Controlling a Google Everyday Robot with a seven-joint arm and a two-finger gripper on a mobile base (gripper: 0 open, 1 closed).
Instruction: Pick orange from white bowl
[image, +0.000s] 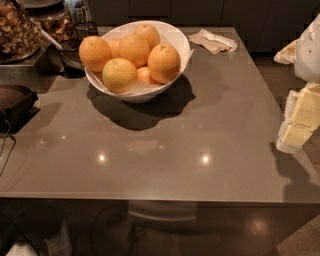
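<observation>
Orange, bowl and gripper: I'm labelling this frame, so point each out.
orange (164, 62), camera view, rightmost fruit, middle of skin.
bowl (177, 37), camera view, inner right wall.
gripper (297, 125), camera view, right edge, pale front.

- No text, label, brand, number or sign is readable anywhere in the camera view.
- white bowl (172, 37), near the far-left corner of the table (200, 150): plain glossy wall, no print.
- napkin (215, 41), at the far edge: creases only, no legible marks.
- jars (15, 30), beyond the far-left corner: too blurred to read any label.
- gripper (299, 122), over the right edge: white and pale-yellow parts, no legible marking.
</observation>
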